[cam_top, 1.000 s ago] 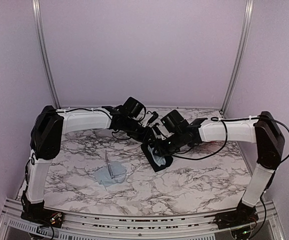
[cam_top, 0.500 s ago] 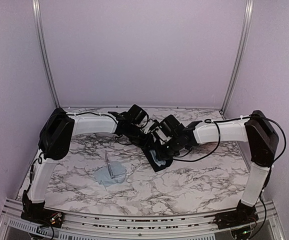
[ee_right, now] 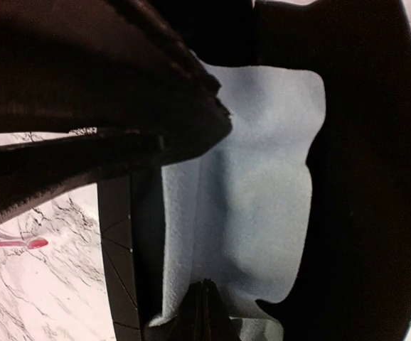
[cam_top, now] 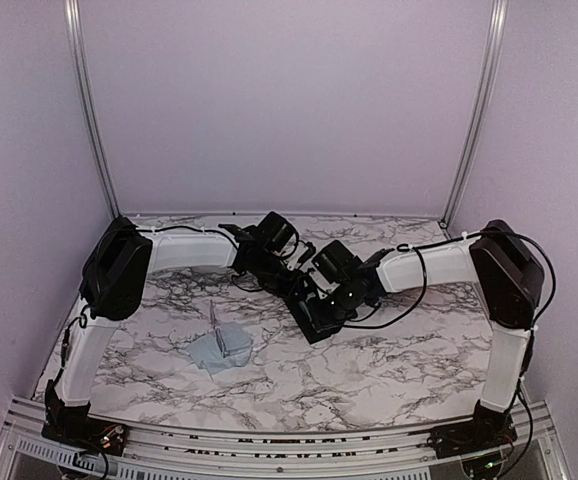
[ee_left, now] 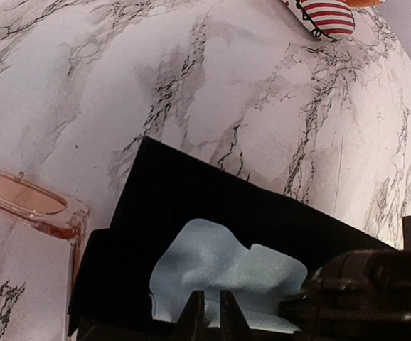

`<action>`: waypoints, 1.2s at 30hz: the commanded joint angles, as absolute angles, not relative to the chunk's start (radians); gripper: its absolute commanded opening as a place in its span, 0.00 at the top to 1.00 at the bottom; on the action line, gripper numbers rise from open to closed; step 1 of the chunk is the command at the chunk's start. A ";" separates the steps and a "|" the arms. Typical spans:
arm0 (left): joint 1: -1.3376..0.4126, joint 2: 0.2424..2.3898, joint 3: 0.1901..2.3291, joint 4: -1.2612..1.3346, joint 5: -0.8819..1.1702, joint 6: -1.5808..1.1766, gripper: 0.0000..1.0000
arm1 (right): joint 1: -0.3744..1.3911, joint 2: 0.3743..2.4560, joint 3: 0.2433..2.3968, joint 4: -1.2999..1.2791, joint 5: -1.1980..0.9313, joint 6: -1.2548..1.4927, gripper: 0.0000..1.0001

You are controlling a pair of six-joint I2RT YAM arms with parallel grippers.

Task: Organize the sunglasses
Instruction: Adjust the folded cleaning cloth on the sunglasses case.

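A black oblong case lies open mid-table, with a pale blue cloth bunched inside it. My left gripper is pinched on the cloth's near edge, its tips almost touching. My right gripper is shut on the same cloth at its edge, where creases run to the tips. A clear pinkish plastic pair of sunglasses lies just left of the case. The wire-framed sunglasses rest folded on a second blue cloth further left.
A stars-and-stripes case lies beyond the black case, toward the back. Both arms crowd over the table's centre. Side walls and a back wall close the marble table in.
Both arms have dropped lower onto the black case. Both grippers have closed down, and they now cover the cloth in the top view.
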State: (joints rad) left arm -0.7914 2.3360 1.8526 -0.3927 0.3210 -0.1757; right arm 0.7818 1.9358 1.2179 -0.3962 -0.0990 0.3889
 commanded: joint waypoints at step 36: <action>-0.744 2.234 1.825 -0.397 0.320 -0.123 0.74 | 0.781 1.685 1.280 -0.572 0.080 0.363 0.70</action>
